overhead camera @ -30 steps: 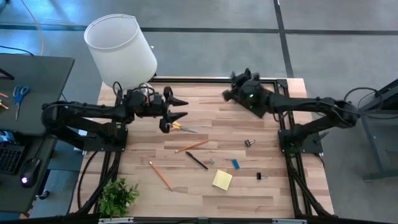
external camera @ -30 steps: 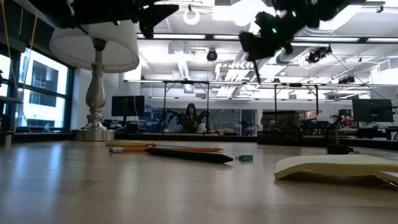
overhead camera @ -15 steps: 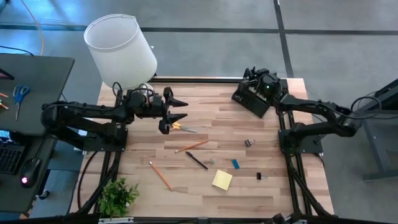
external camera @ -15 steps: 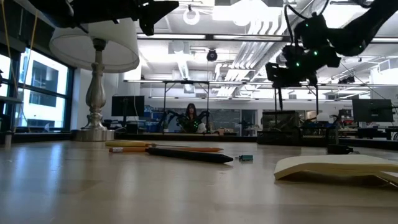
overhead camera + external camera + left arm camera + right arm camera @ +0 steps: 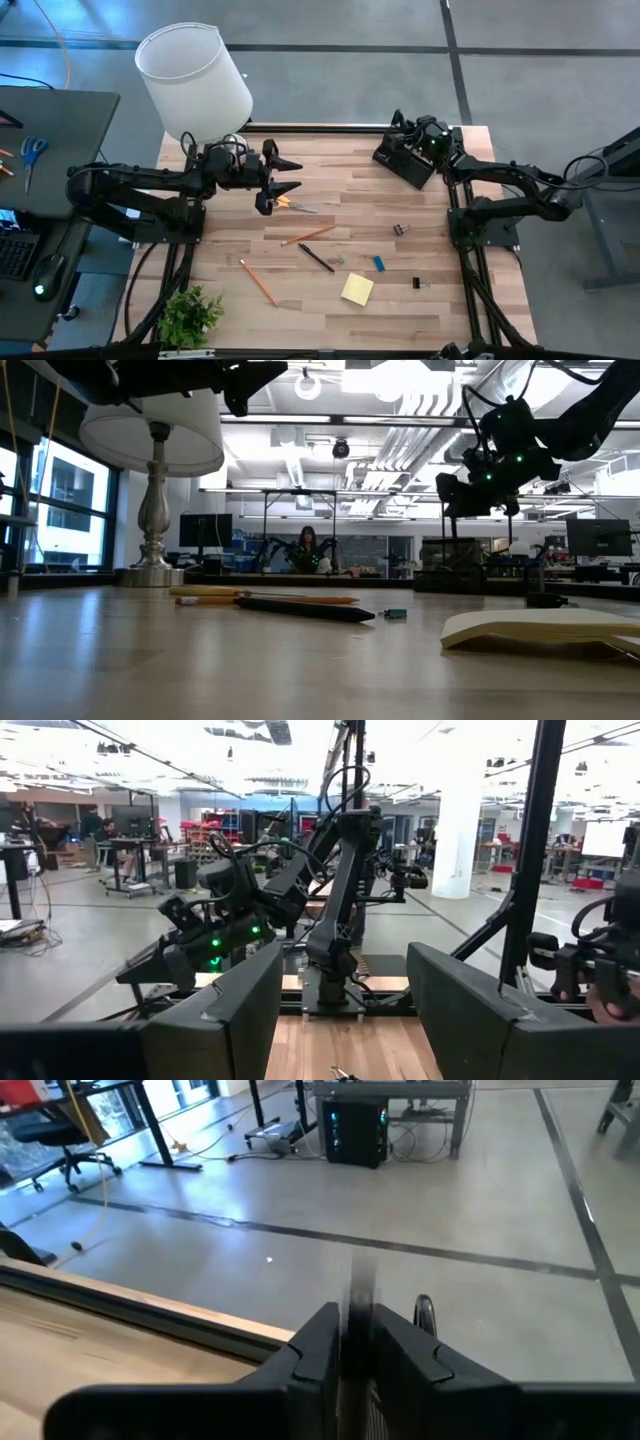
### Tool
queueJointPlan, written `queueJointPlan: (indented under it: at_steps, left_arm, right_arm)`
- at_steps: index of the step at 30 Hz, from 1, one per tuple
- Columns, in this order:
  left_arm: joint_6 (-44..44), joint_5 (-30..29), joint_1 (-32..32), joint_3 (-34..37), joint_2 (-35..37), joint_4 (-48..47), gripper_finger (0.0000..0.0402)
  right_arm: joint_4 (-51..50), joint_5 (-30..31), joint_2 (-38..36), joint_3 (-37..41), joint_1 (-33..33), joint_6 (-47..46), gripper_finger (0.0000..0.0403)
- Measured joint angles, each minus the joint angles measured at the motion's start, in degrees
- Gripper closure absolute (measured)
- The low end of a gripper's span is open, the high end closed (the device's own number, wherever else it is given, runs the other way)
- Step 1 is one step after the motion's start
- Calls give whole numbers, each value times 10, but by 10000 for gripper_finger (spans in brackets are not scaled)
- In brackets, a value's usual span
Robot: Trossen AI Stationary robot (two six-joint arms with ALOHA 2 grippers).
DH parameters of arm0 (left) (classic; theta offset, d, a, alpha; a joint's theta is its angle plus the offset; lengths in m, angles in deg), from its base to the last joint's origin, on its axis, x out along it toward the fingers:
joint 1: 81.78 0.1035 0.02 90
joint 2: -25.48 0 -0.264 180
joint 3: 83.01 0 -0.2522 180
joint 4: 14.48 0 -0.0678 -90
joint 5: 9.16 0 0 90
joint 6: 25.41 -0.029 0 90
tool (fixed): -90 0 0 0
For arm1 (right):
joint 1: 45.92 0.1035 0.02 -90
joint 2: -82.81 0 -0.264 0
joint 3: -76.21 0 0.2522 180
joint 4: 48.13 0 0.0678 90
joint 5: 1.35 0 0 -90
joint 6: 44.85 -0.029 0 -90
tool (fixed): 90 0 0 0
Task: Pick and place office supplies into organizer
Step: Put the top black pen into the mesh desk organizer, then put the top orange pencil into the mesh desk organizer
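The worktop carried the whole job, with a white lamp shade standing at its far left corner. The organizer sat at the far right corner, a small black box. The right end effector was directly over it; its wrist view showed the two fingers almost together with a thin blurred shaft standing in the narrow gap – what that shaft was, and whether it was gripped or being let go, could not be told.

The left end effector hung over the far left-centre of the worktop with its jaws spread wide and nothing between them, just beside the yellow-handled scissors.

Remaining supplies lay loose on the worktop, well apart from the organizer:
- an orange pencil and a black pen near the centre
- a second orange pencil nearer the front left
- the yellow sticky-note pad toward the front
- the small blue piece
- two clips and

Judgement: the task was at an early stage – at most one item appeared to be at the organizer, and the bulk of the set was yet to be picked
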Motion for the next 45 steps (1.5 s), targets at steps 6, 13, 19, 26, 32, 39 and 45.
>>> queueJointPlan:
  at_steps: [6, 13, 19, 26, 32, 39, 45]
  left_arm:
    - [0, 0, 0, 0, 0, 0, 197]
    - [0, 0, 0, 0, 0, 0, 197]
    - [0, 5, 0, 0, 0, -9, 197]
    - [-5, 11, 0, 0, 3, -23, 197]
    - [-4, 11, 0, 0, 9, -28, 197]
    - [1, 11, 0, 0, 9, -60, 197]
    - [6, 8, 0, 0, 9, -147, 197]
  right_arm:
    - [0, -4, 0, 0, 0, 0, 333]
    - [5, -55, -1, 0, 0, 0, 305]
    - [20, -128, -41, 0, 32, 18, 289]
    - [-39, -177, -91, 0, 144, 17, 296]
    - [-49, -187, -57, 0, 276, 11, 297]
    - [95, -157, 42, 0, 399, 20, 297]
    - [196, -157, 152, -16, 446, 74, 298]
